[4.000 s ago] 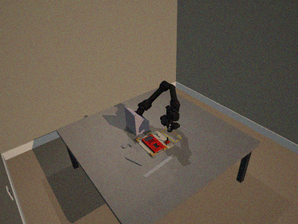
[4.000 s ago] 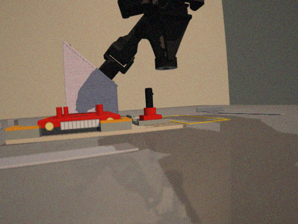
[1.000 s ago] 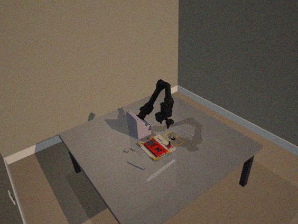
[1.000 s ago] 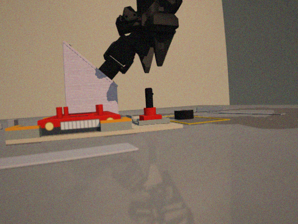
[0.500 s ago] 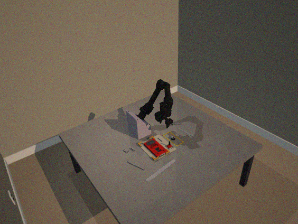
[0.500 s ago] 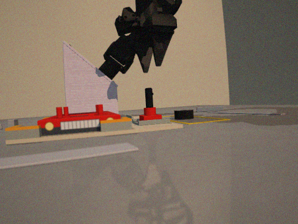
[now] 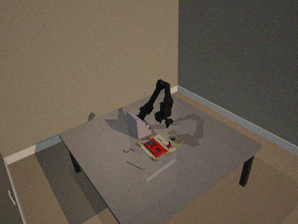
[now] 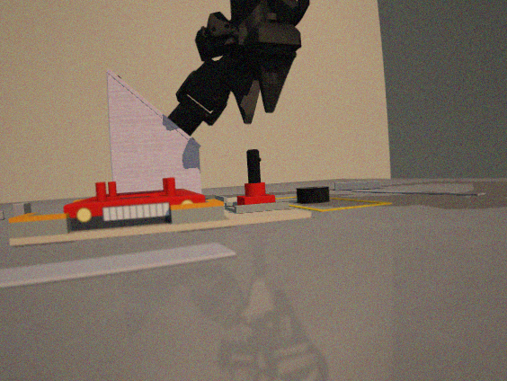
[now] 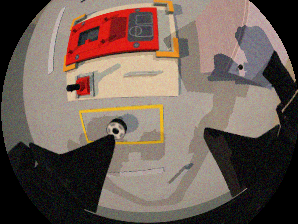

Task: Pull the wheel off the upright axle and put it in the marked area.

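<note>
The black wheel lies flat on the table inside the yellow marked outline, off the axle. The upright black axle stands bare on its red base beside the area. My gripper is open and empty, raised well above the table, touching nothing. In the wrist view one fingertip overlaps the wheel's lower edge only by line of sight.
A red car body sits on the beige board with orange corners. A tall pale wedge-shaped panel stands near the arm. A pale strip and a thin rod lie on the table.
</note>
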You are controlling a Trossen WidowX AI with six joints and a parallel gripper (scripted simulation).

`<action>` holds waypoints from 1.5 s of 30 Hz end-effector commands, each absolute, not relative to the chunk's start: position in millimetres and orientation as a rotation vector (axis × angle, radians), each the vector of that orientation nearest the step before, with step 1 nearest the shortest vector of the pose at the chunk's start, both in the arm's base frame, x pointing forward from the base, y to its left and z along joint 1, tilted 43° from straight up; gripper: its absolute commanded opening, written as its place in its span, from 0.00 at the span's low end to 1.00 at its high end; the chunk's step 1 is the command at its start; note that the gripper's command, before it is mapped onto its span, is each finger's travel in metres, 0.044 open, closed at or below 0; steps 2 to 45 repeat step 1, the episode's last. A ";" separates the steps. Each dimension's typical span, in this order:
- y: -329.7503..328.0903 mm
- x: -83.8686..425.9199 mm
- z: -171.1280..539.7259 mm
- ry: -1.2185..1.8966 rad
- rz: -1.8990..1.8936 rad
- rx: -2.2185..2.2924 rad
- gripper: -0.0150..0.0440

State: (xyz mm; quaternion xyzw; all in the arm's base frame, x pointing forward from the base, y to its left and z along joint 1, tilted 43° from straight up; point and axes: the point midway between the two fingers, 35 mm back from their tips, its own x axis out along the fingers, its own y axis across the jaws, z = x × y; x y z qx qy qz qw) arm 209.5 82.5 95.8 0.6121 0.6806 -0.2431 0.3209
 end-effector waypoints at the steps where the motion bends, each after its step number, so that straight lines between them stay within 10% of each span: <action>1: 82.2 208.9 95.4 1.789 -0.640 1.603 1.00; 45: 82.2 208.9 95.4 1.789 -0.640 1.603 1.00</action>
